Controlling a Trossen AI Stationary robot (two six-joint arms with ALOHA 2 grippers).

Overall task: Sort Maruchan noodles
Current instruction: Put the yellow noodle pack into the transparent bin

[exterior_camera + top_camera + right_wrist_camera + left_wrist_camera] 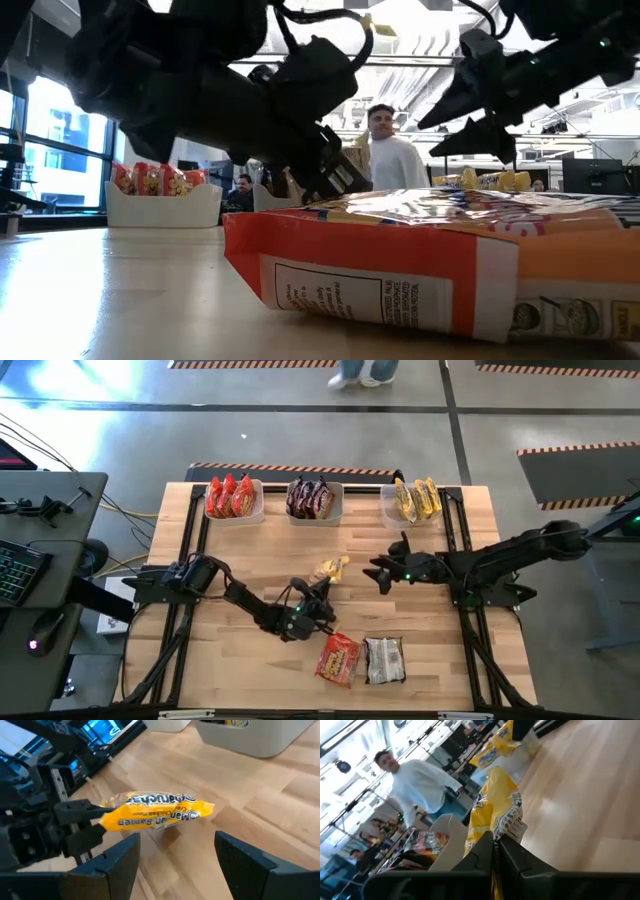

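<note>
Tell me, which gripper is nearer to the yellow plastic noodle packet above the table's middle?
The left gripper: it is shut on the yellow plastic noodle packet at one end. The right gripper is open, apart, facing the packet's other end.

Grey concrete floor [300,430] with striped hazard tape [290,468], bright windows [50,140], and a side desk [40,560].

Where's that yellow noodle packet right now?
In the high view, the yellow packet sits mid-table, pinched at one end by the left pincer, with the open right pincer just beside it.
</note>
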